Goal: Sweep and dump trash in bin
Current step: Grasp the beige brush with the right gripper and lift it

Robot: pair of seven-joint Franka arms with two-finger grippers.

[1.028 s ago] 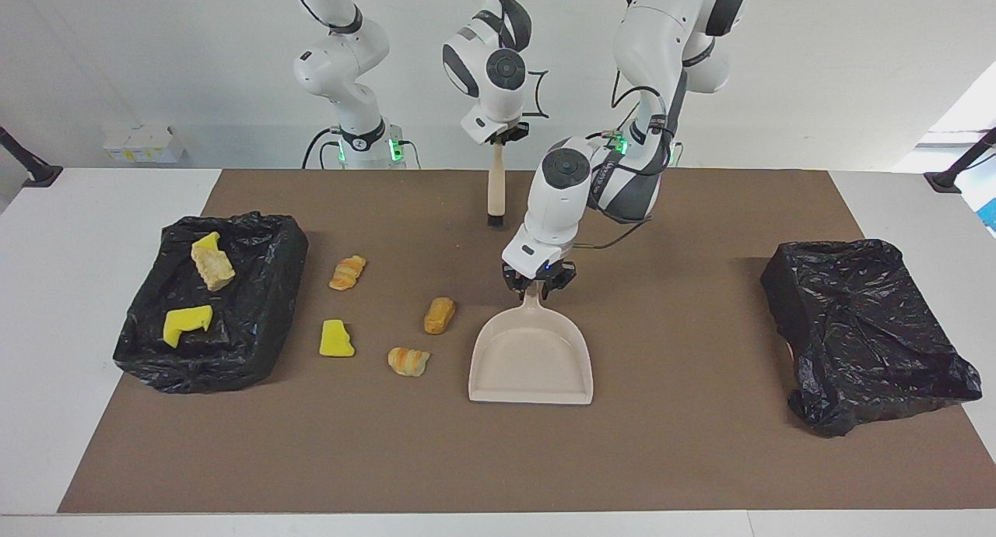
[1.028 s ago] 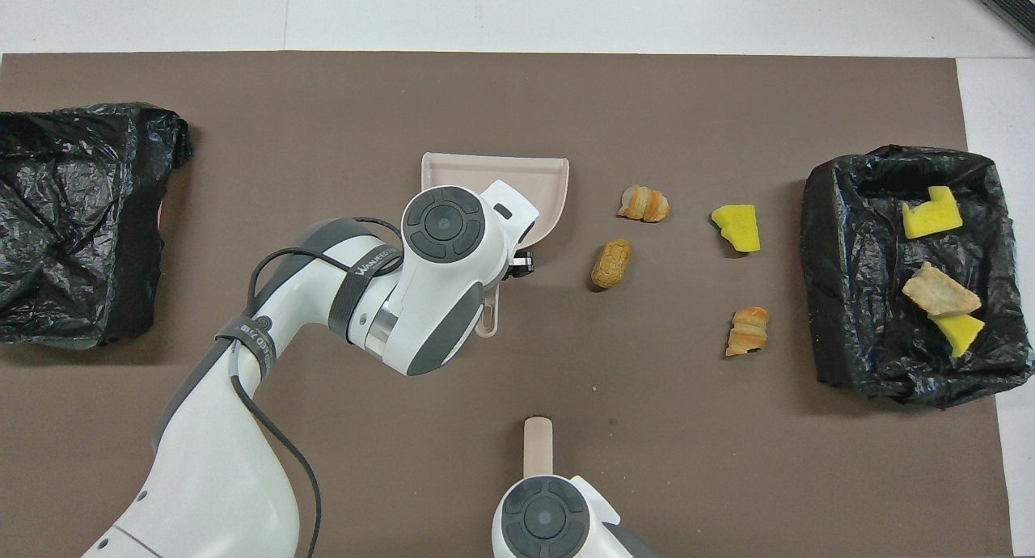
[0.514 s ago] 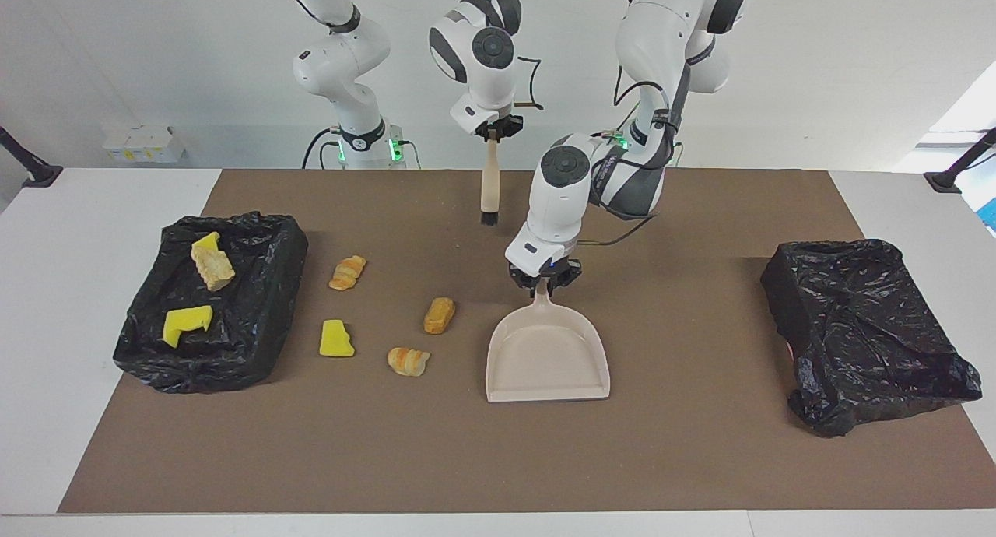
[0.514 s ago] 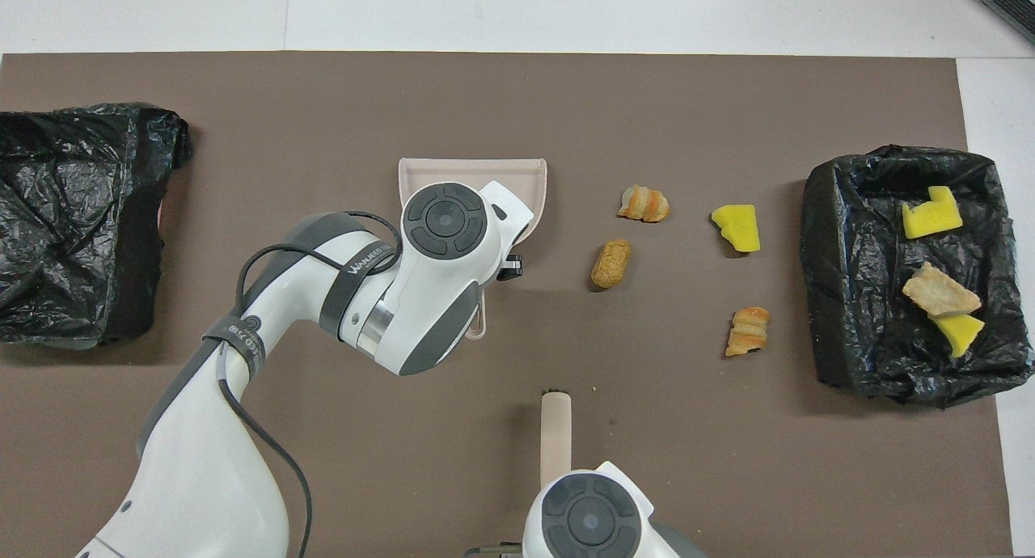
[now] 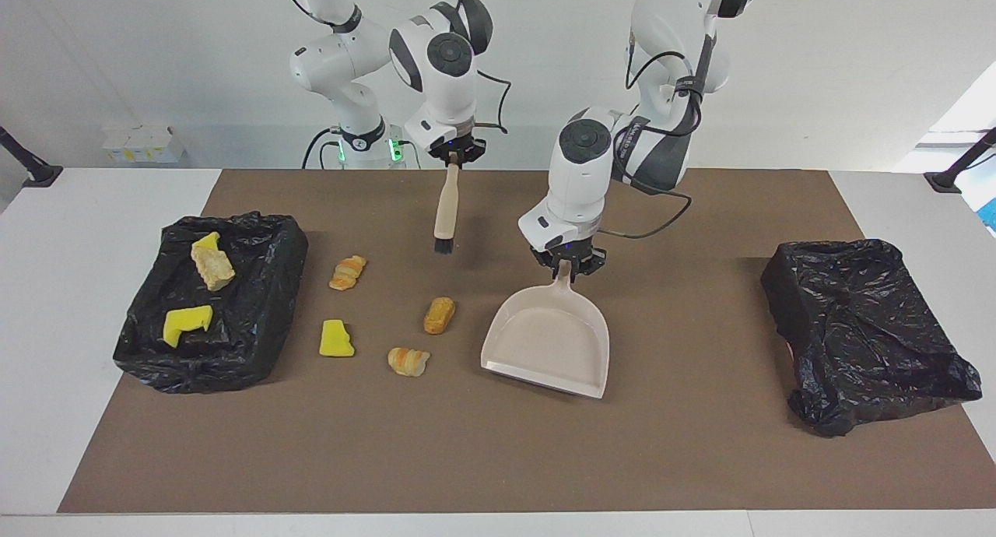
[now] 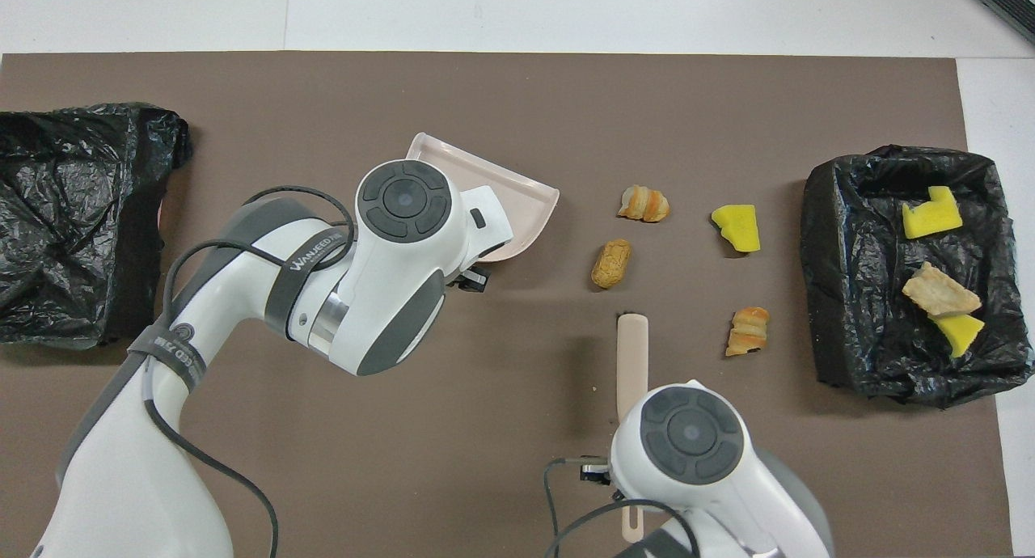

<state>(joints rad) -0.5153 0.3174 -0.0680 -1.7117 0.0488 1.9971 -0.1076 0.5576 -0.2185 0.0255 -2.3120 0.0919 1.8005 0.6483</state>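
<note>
My left gripper is shut on the handle of the beige dustpan, which hangs tilted low over the middle of the mat, its mouth turned partly toward the trash. My right gripper is shut on the beige hand brush, bristles down above the mat. Loose trash lies on the mat: a bread piece, two striped pastries and a yellow sponge chunk. The black-lined bin at the right arm's end holds three more scraps. From overhead, the wrists hide both grippers; the dustpan and brush show.
A second crumpled black bag sits at the left arm's end of the brown mat. The bread piece lies between the dustpan and the other loose scraps. White table borders the mat.
My left gripper closed on the dustpan handle, then lifted and turned the pan. My right arm swung the brush toward the right arm's end and out over the mat toward the scraps.
</note>
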